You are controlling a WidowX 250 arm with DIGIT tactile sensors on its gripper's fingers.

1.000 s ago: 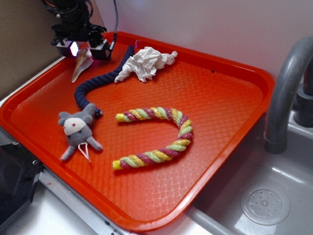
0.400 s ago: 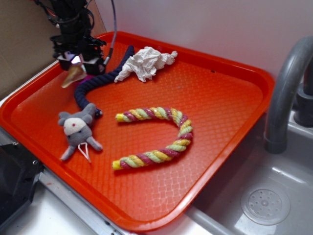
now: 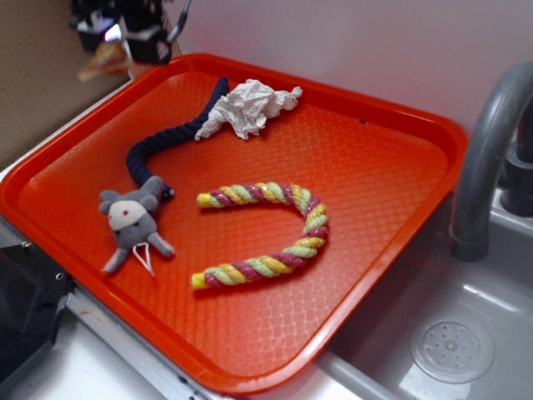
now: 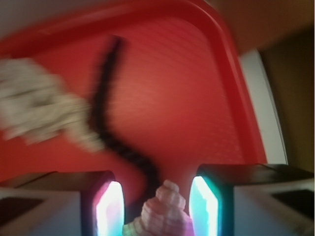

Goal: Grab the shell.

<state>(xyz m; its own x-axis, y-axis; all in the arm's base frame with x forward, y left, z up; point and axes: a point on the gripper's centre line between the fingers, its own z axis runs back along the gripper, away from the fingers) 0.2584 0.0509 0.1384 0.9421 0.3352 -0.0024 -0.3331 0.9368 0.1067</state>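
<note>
Orange tray (image 3: 400,150) fills most of the scene, spread below and to the right of my end effector (image 3: 112,46), which hangs above its far left corner. On it, below me, lie a striped rope ring (image 3: 275,233), a dark blue rope (image 3: 166,137), a crumpled white paper wad (image 3: 250,108) and a small grey toy mouse (image 3: 132,221). Smallest is the shell (image 4: 165,211): it sits between my two fingers, knobby tan-pink end showing in the wrist view, and in the outside view it hangs blurred just under me, clear of the tray. I am clenched on the shell.

I judge the grab itself made and the lift under way. What the next move calls for, I think, is a steady hold and a slow rise, since the tapered shell could slip from the pads if jolted.
</note>
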